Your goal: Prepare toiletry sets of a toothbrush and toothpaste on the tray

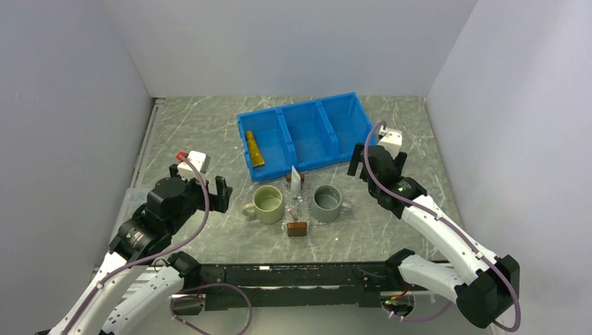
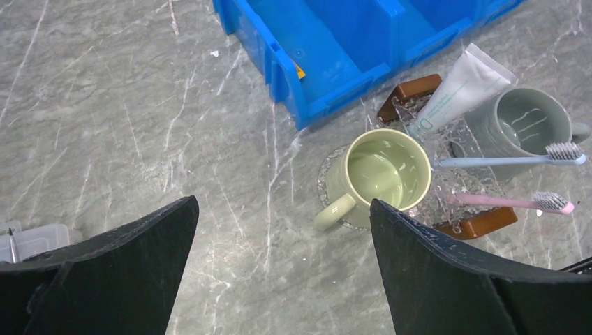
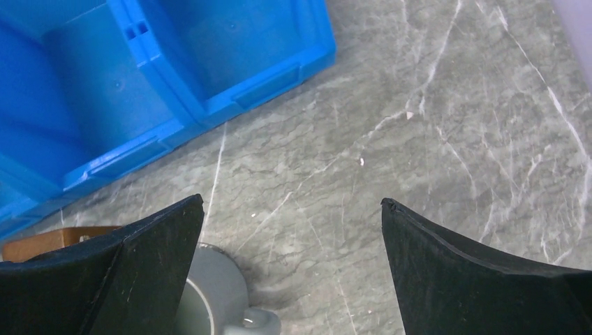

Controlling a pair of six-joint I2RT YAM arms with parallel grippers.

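Shows tray (image 2: 466, 183) with white toothpaste (image 2: 457, 91) at its 12 o'clock end, pink toothbrush (image 2: 502, 203) and blue toothbrush (image 2: 502, 161) upright in it; suggests one set done, second awaiting orange toothpaste (image 1: 256, 149) in bin (image 1: 285, 136) at 12 o'clock; shows left gripper (image 2: 281, 209) and right gripper (image 3: 292, 209) with jaws spread wide, holding nothing

Bin (image 1: 305, 134): behind tray; tube (image 1: 256, 149) in its left compartment.
Tray (image 1: 297, 228): between left mug (image 1: 268, 204) and right mug (image 1: 327, 203).
On tray: toothpaste (image 2: 457, 87) at far end; far toothbrush (image 2: 489, 161) and near toothbrush (image 2: 502, 202) upright.
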